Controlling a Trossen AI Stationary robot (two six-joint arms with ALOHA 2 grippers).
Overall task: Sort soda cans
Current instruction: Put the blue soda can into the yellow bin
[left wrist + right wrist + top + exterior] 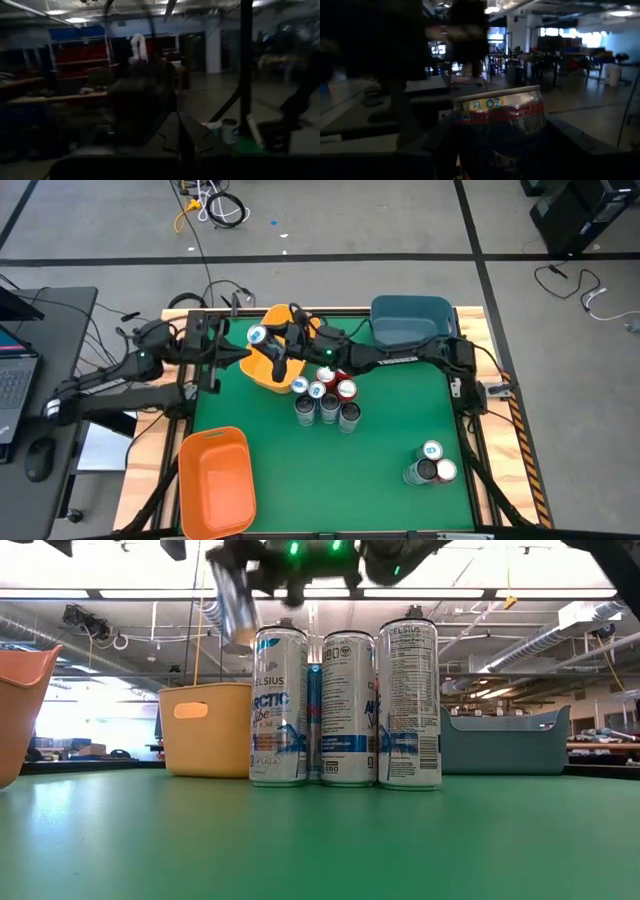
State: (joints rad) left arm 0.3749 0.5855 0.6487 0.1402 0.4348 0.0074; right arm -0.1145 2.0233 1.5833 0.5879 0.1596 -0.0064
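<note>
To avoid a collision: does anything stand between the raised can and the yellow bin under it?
Nothing visible. The can, held by the right gripper, hangs over the bin rim with only air between. The can group stands beside the bin; the left gripper waits left of it.

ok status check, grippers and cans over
Right gripper holding a can, up by the yellow bin. Left gripper waits empty left of that bin. Centre cluster and corner trio unsorted. Nothing blocking.

grey floor (400, 220) (taped lines), bright ceiling lights (130, 592).
</note>
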